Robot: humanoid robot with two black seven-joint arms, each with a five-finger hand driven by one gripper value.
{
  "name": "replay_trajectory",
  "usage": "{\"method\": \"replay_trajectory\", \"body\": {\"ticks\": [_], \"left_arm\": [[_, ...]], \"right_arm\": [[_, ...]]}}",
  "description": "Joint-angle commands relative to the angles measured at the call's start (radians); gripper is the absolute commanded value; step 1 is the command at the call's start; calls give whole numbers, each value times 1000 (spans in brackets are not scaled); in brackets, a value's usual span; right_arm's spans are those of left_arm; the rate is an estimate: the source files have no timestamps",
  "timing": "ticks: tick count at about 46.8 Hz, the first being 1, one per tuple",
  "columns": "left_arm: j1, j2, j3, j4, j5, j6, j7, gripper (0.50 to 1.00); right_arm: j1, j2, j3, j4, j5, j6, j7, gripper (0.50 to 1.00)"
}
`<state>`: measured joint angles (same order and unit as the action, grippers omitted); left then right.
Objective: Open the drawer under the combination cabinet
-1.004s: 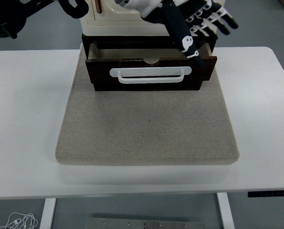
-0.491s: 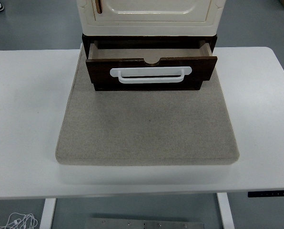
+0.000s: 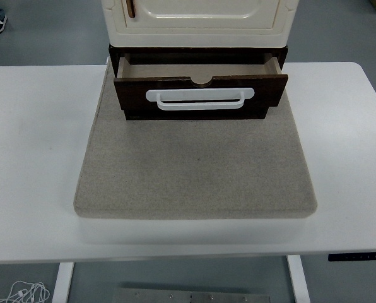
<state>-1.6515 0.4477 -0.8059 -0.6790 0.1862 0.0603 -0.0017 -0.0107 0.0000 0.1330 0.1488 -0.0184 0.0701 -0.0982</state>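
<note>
Drawer [image 3: 200,91]: dark brown, pulled partly out from the base of the cabinet, its front panel standing forward of the frame; the inside shows as a shallow pale strip behind the front.
Handle [image 3: 199,99]: white bar, level across the drawer front, nothing touching it.
Cabinet [image 3: 200,19]: cream, with a panelled door, sitting directly above the drawer at the far middle of the table.
Mat [image 3: 194,170]: grey-beige, square, under the cabinet and reaching toward the near edge.
Table [image 3: 36,158]: white, bare on both sides of the mat.
Hands: neither hand is in view, so whether they are wide or closed cannot be told.
</note>
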Motion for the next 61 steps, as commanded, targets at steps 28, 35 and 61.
{"method": "replay_trajectory", "body": {"ticks": [28, 35, 61], "left_arm": [[440, 13, -130, 193, -201, -66, -20, 1000], [513, 3, -130, 216, -252, -172, -35, 1000], [565, -147, -131, 360, -387, -336, -55, 1000]], "right_arm": [[0, 0, 0, 0, 0, 0, 0, 928], [0, 0, 0, 0, -2, -1, 0, 928], [0, 0, -1, 0, 0, -1, 0, 928]]}}
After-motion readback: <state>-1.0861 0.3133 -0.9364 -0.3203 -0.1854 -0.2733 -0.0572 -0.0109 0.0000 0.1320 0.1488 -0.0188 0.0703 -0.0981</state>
